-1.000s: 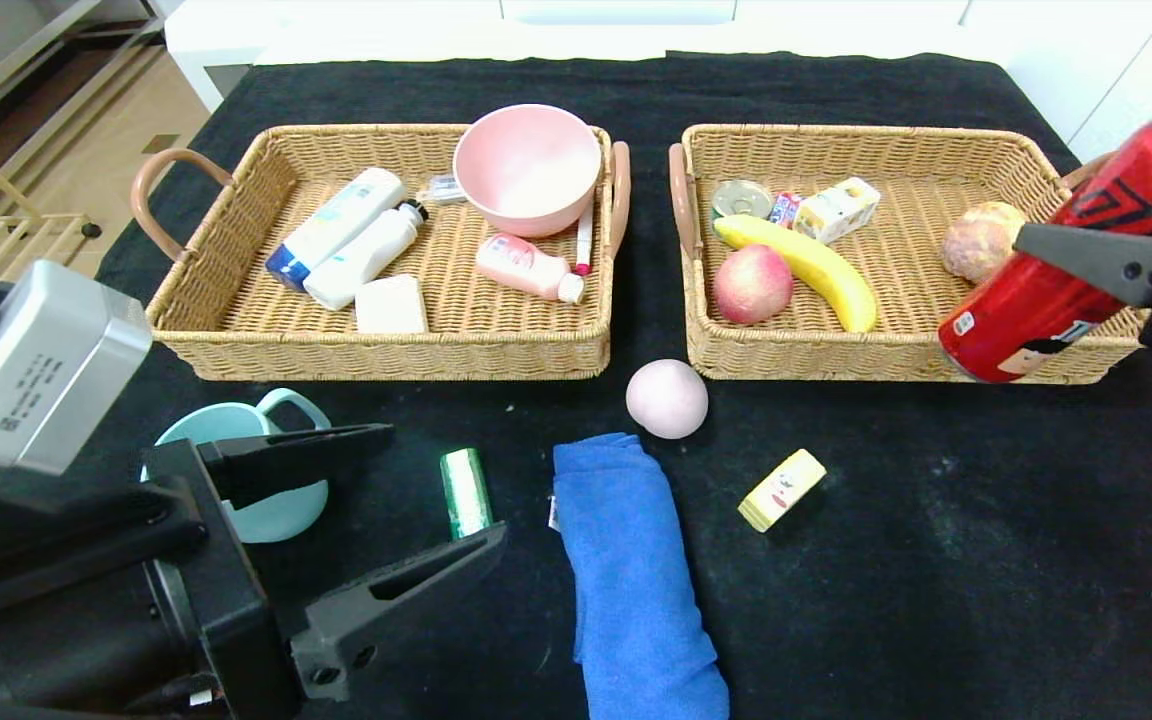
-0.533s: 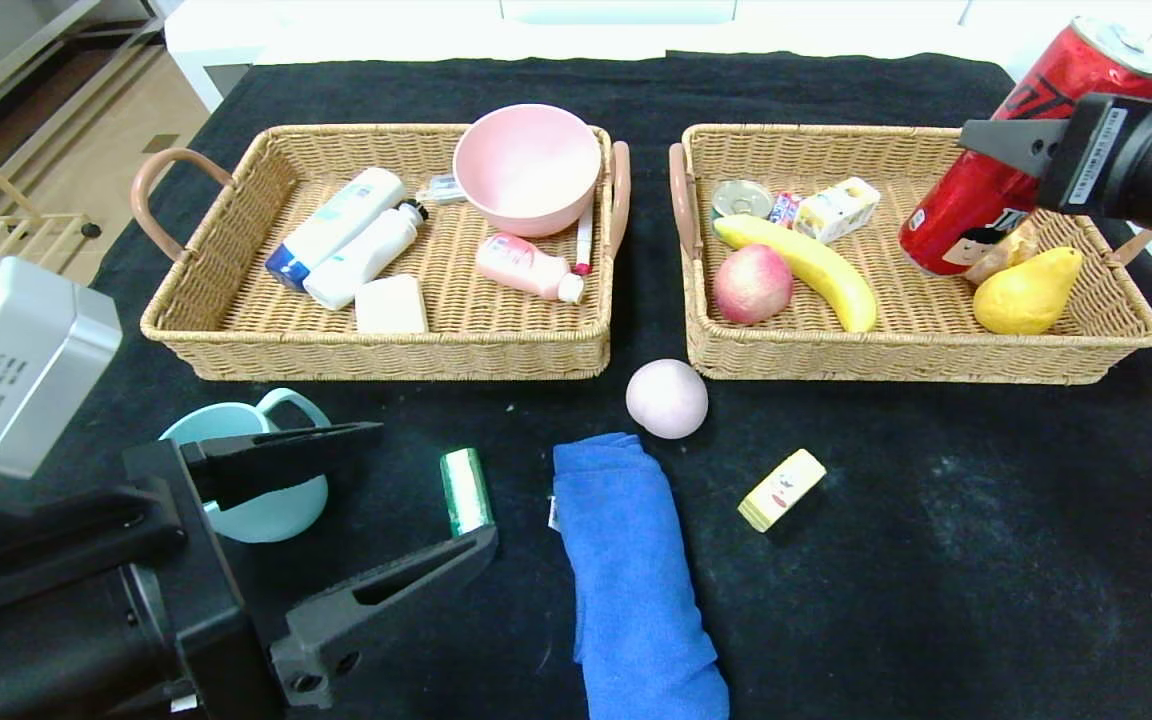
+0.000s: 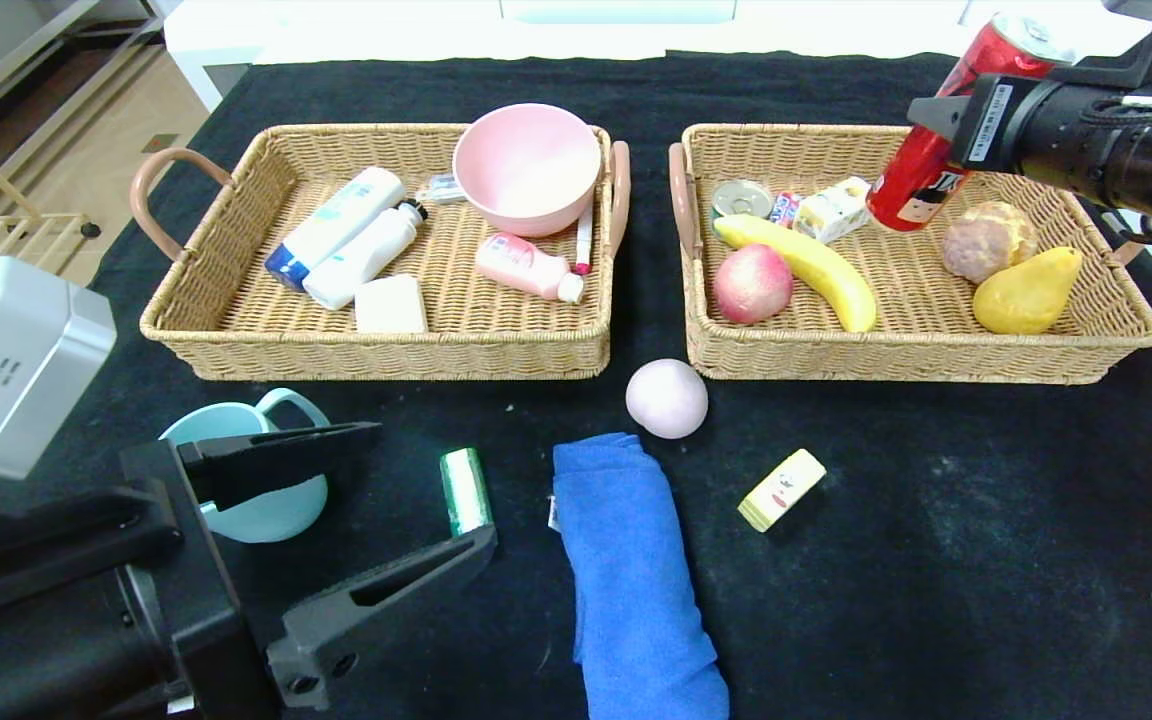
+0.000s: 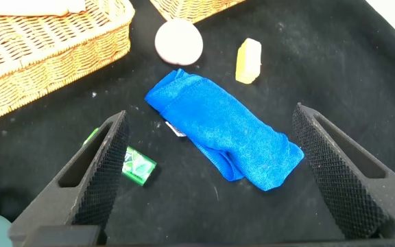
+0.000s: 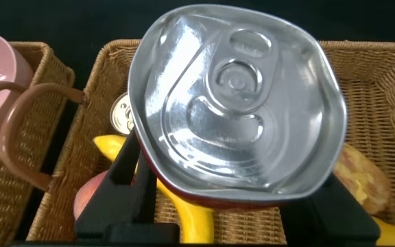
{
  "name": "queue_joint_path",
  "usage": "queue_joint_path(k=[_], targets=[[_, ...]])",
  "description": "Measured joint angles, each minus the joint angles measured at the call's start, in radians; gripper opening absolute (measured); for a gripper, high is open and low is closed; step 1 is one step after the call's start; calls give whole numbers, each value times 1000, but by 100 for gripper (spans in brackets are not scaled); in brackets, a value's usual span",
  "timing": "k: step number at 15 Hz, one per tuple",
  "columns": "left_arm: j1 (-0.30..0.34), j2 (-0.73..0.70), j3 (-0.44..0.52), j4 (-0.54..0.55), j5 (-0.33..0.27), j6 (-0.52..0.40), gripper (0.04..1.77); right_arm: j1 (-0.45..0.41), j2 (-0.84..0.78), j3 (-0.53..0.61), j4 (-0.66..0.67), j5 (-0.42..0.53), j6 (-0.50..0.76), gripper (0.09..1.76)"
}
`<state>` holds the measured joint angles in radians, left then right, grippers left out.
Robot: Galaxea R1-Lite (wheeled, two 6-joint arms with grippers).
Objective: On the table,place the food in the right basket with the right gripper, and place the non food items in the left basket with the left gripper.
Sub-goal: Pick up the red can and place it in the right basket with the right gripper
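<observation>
My right gripper point(image 3: 946, 125) is shut on a red drink can point(image 3: 911, 190), which hangs tilted above the far side of the right basket point(image 3: 896, 365). In the right wrist view the can's silver top point(image 5: 235, 103) fills the frame between the black fingers point(image 5: 125, 185). My left gripper point(image 3: 436, 485) hovers open and empty over the near left of the table. Between its fingers, the left wrist view shows the blue towel point(image 4: 225, 130). On the cloth lie the towel point(image 3: 631, 570), a green pack point(image 3: 464, 490), a teal cup point(image 3: 246, 480), a pale pink ball point(image 3: 667, 398) and a small yellow box point(image 3: 781, 489).
The right basket holds a banana point(image 3: 806, 265), a peach point(image 3: 753, 283), a bun point(image 3: 986, 240), a yellow pear point(image 3: 1026, 292), a tin point(image 3: 741, 198) and a small carton point(image 3: 836, 208). The left basket point(image 3: 236, 340) holds a pink bowl point(image 3: 526, 165), bottles and soap.
My right gripper carried the red can from beside the right basket's near right corner inward over its far side, uncovering the pear and bun. The left arm barely shifted.
</observation>
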<state>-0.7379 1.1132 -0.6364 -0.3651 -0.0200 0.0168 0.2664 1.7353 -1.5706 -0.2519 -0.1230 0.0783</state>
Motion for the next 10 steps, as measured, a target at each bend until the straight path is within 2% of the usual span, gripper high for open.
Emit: queue_joint_path(k=[3, 10], targets=[[0, 0, 0, 0, 0, 0, 172, -23, 73, -67, 2, -6, -2, 102], [0, -1, 0, 0, 0, 0, 172, -60, 165, -83, -15, -24, 0, 102]])
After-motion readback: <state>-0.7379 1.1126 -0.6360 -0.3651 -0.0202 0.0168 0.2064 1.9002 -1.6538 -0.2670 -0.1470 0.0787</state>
